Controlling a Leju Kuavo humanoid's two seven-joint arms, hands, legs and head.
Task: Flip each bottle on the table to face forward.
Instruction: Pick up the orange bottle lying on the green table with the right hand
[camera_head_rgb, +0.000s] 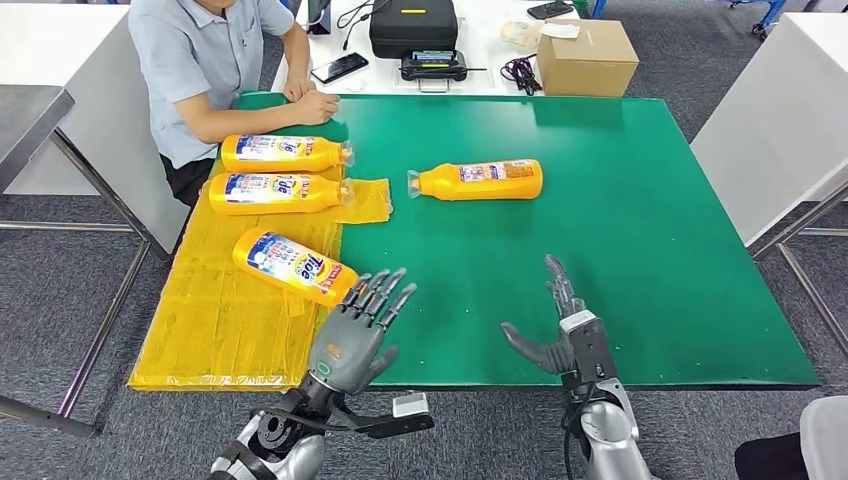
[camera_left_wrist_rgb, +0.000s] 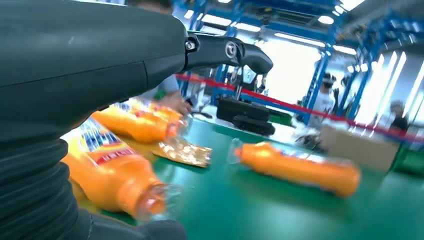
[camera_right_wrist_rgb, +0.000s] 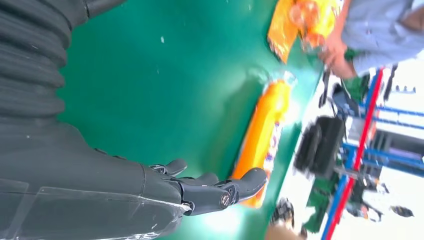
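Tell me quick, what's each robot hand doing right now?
Left hand: open, fingers spread, holding nothing, beside the nearest bottle.
Right hand: open, holding nothing, above the green table.

4 bottles: 3 on yellow sheet (camera_head_rgb: 215, 320) far left, nearest (camera_head_rgb: 294, 266) tilted; 1 (camera_head_rgb: 478, 180) alone mid-table. Both hands (camera_head_rgb: 352, 335) (camera_head_rgb: 556, 325) empty, fingers spread, near edge.

The word "Tide" can be read on the label of the nearest bottle (camera_head_rgb: 295, 266), which lies on the yellow sheet (camera_head_rgb: 215, 320); the two bottles (camera_head_rgb: 278, 193) beyond it carry similar labels.
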